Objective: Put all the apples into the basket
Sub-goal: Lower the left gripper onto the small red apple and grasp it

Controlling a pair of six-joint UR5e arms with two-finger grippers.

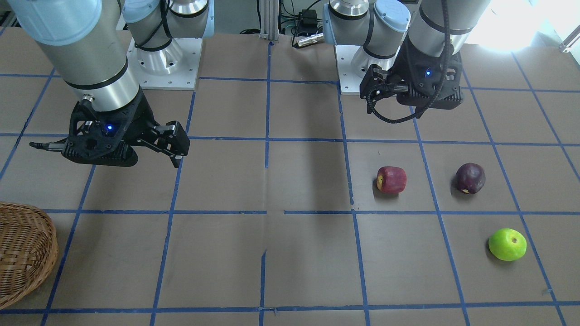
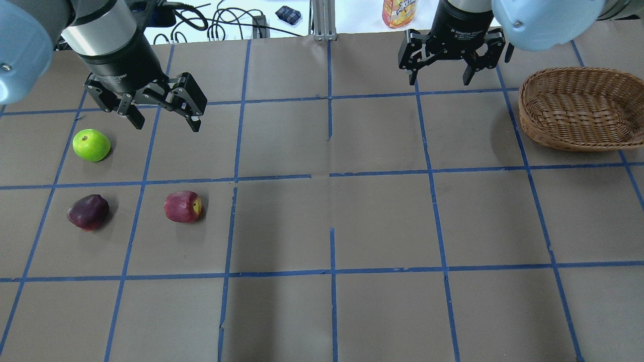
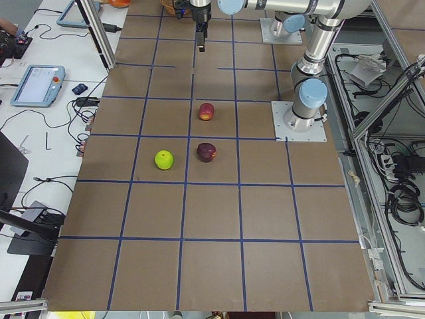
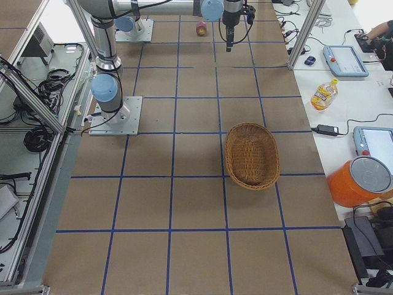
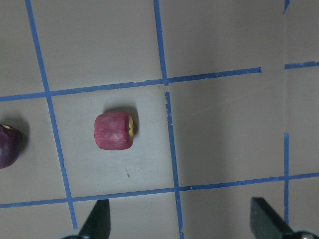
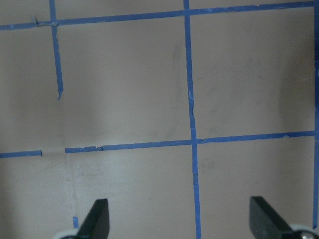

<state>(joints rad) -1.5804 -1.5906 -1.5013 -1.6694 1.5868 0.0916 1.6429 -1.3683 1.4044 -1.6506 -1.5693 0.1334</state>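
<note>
A: Apples?
B: Red apple (image 2: pixel 182 206), maroon apple (image 2: pixel 88 211) and green apple (image 2: pixel 91 145) sit on the robot's left, well apart from the basket (image 2: pixel 553 131).
A: Grippers?
B: Left gripper (image 2: pixel 166 123) and right gripper (image 2: pixel 440 79) are both spread, empty. Apples are probably light, rigid, slick; pinch across the widest middle.

basket (image 1: pixel 27 253): partly cut off at front view's edge | purple apple (image 5: pixel 7 145): half out of left wrist view | orange bottle (image 2: pixel 400 12): top cropped overhead | far apple (image 4: pixel 201 28): too small to tell which
</note>
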